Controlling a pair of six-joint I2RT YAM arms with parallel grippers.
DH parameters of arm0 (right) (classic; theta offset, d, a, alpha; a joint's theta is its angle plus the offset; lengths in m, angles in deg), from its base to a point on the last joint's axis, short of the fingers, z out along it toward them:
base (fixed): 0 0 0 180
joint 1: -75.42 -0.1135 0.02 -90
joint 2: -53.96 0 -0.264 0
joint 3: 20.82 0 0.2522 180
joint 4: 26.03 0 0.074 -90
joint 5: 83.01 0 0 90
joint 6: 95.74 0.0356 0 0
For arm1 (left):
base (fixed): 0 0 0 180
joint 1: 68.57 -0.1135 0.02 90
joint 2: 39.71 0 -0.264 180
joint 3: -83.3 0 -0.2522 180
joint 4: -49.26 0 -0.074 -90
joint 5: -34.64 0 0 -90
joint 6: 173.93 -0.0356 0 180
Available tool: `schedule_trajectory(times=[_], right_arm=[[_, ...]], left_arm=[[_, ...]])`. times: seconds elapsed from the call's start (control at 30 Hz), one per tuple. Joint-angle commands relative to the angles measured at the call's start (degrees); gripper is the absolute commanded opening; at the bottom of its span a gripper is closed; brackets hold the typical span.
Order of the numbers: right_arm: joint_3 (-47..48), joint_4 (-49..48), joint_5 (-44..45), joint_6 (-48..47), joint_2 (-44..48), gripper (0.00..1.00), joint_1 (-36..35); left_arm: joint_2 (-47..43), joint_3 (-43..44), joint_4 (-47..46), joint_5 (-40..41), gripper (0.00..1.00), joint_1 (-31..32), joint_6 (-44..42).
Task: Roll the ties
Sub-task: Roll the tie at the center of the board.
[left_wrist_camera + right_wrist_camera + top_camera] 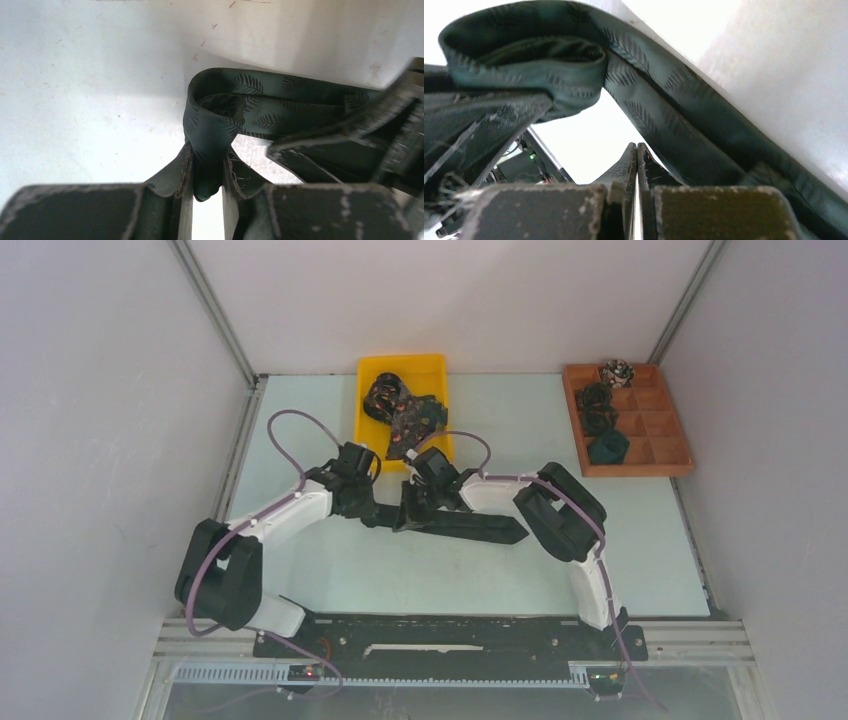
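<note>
Clamping is observed at the left claw [207, 172]: its jaws are closed on the end of a dark green, fern-patterned tie [280, 107], which is pinched upright between them. Directly beyond the jaws the fabric is turned back on itself into one small loop [216, 101], held just off the surface [400, 580].

From that loop the long axis of the tie is seen to run away to the robot's right, roughly crosswise to both arms, and to finish at the pointed end [513, 530], which lies flat under the right forearm. The unrolled length is therefore judged to lie wholly on the right side of the held end.

The right claw [637, 155] is found with its fingers pressed together and nothing between them. It is positioned just beside the loop and over the strip, so it is the nearer claw to the free length. It is also judged to be the only thing in the path of the roll.

A yellow tray [372, 370] is noted just behind both claws, with loose ties [405, 412] heaped in it. A wooden box [680, 455] with compartments is noted well apart at the far right, with rolled ties [606, 447] in its left-hand compartments. Neither is judged to obstruct the work.
</note>
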Motion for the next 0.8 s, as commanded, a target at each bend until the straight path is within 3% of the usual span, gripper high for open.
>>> schedule_trajectory(times=[0.0, 0.33, 0.77], right_arm=[[-2.6, 0.7, 1.4, -2.0, 6.8, 0.00, 0.6], [-7.0, 4.2, 4.7, -4.7, 14.3, 0.00, 1.4], [-9.1, 8.1, 7.6, -6.7, 19.8, 0.00, 2.9]], left_arm=[[1.4, 2.9, 2.0, 7.4, 0.00, 1.8, -1.6], [5.9, 5.9, 5.1, 15.5, 0.00, 5.6, -1.7], [10.9, 9.8, 7.8, 19.8, 0.02, 9.6, -0.8]])
